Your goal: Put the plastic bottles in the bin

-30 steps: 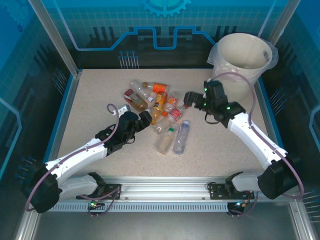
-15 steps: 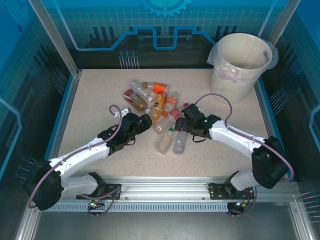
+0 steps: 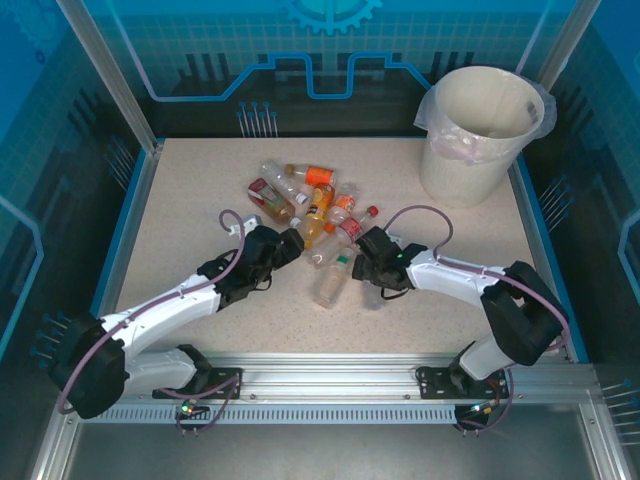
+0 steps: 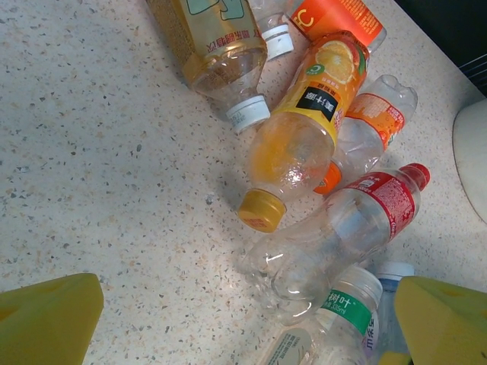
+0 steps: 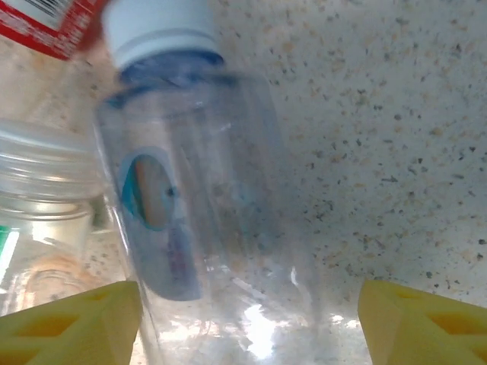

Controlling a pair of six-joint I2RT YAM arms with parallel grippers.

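Several plastic bottles (image 3: 310, 205) lie in a heap at the table's middle. My right gripper (image 5: 247, 323) is open and straddles a clear bottle with a white cap and blue label (image 5: 198, 228), lying flat; a gap shows between the bottle and the right finger. My left gripper (image 4: 247, 327) is open and low over the table, with an empty red-labelled bottle (image 4: 342, 228) and a green-labelled one (image 4: 338, 319) just ahead between its fingers. An orange juice bottle (image 4: 300, 144) lies beyond them. The cream bin (image 3: 483, 130) stands at the far right corner.
An amber tea bottle (image 4: 217, 53) and an orange-labelled one (image 4: 338, 19) lie at the far side of the heap. A blue rim (image 3: 130, 230) edges the table. Bare speckled tabletop (image 3: 450, 230) lies between the heap and the bin.
My right arm swung down from near the bin to the heap's near right side and its jaws narrowed around the white-capped bottle. The left arm barely moved.
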